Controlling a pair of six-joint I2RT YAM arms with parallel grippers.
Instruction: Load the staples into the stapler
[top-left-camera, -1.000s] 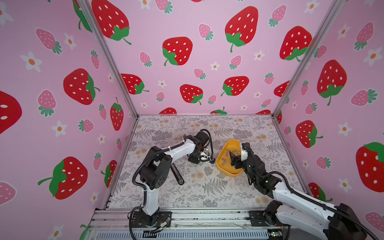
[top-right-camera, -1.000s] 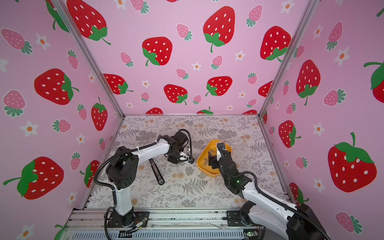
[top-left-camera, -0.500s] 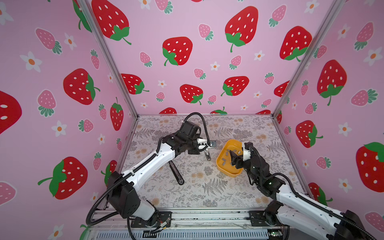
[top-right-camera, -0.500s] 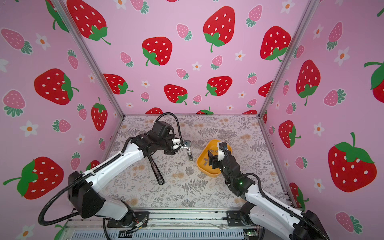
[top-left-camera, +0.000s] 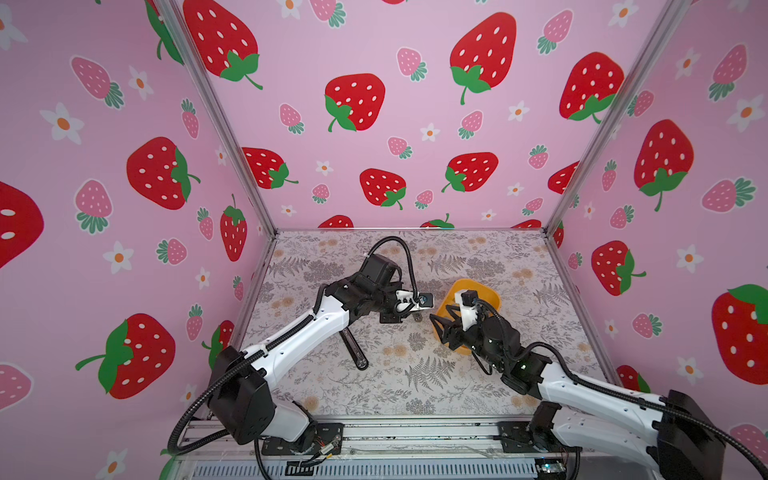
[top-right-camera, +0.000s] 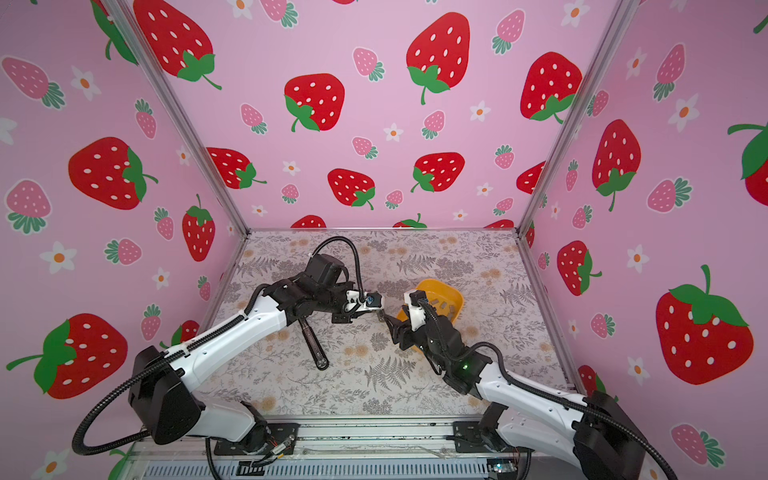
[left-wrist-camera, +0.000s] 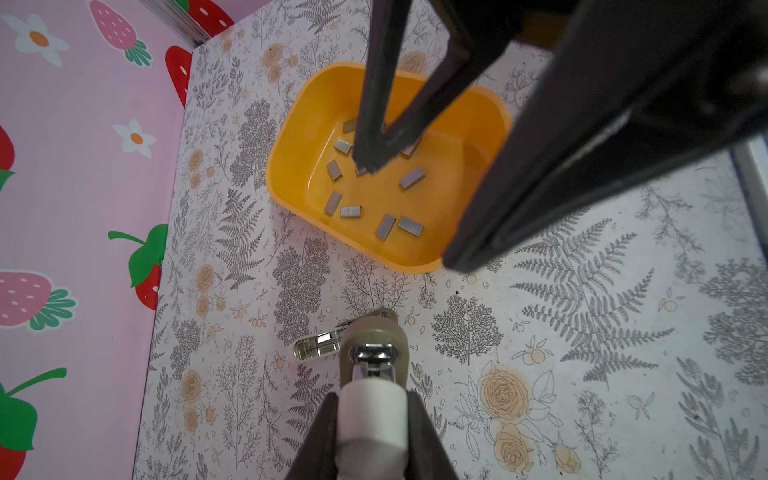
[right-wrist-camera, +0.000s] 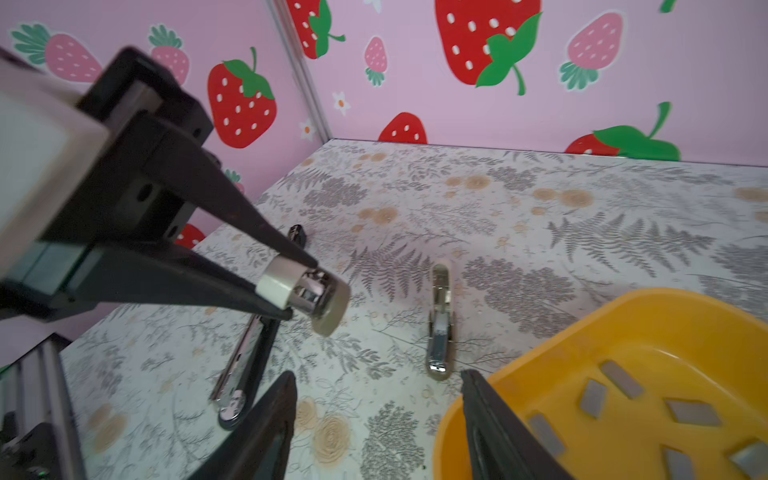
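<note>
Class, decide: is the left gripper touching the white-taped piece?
Touching. The right wrist view shows the left gripper pinching the white-taped piece from both sides, with no gap; the left wrist view agrees.

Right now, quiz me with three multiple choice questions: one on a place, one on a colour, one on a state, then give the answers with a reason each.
1. The staples lie: A in the tray; B in a glass jar; C on a shelf.
2. The tray is: A blue; B yellow; C green.
3. The left gripper is: A open and empty; B out of view; C shut on a small taped metal part.
Answers: 1 A, grey strips dot its floor; 2 B, its walls show yellow; 3 C, its jaws clamp the white-taped end.
</note>
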